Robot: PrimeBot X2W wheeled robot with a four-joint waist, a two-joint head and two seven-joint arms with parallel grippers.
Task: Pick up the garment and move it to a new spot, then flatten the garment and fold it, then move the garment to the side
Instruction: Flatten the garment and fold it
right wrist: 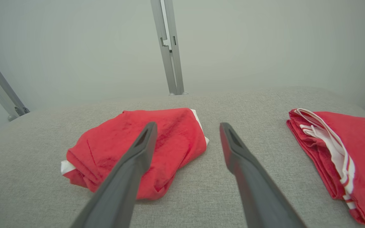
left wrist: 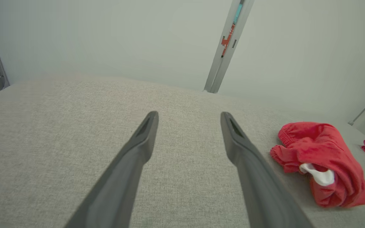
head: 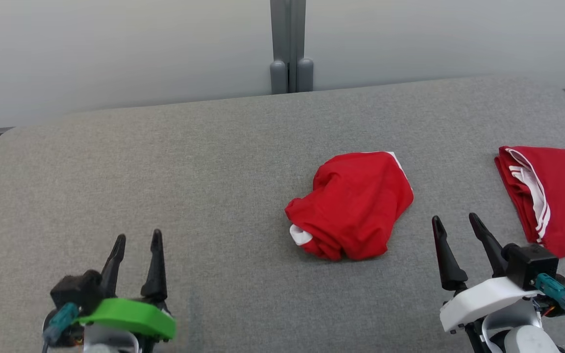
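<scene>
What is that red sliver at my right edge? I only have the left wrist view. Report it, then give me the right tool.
Observer: It is a second red garment, folded, with white striped trim. It lies apart from the crumpled garment on the grey surface.
Operator: Now the right tool.
Observer: The right tool is open and empty. It points at the gap between the two garments and touches neither.
Operator: Check the crumpled one's far side.
Observer: A white edge shows at its far right corner in the head view.
</scene>
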